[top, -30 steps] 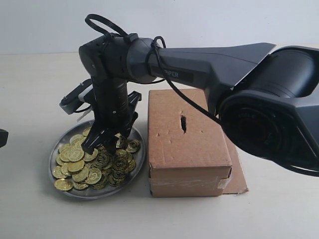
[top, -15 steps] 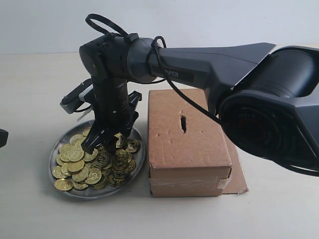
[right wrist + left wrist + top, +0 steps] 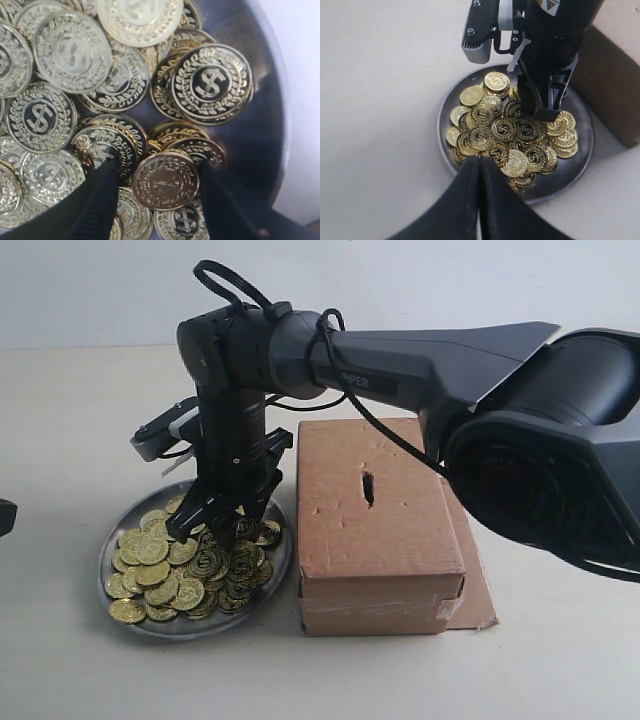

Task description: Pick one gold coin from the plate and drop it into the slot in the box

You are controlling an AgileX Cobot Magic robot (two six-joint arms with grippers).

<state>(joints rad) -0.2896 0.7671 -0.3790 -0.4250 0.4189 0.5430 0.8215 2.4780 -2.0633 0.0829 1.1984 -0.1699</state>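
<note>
Right tool point(image 3: 218, 515) hangs over the plate point(image 3: 104, 565), tips just above the heap of gold coins point(image 3: 185, 570). In the wrist view its jaws are roughly a coin's width apart, straddling one coin point(image 3: 166, 181). One finger point(image 3: 220, 200) looks to touch the coin's edge, with a sliver of gap on the other side, so I can't tell if it's clamped.

Left tool point(image 3: 479, 167) is fully closed and empty, looking down on the plate from its near side.

The plate sits on the desk point(image 3: 80, 420), just beside the box point(image 3: 385, 540). The slot point(image 3: 368, 488) is in the middle of the box top. The box rests on a flat cardboard sheet point(image 3: 478, 590).
</note>
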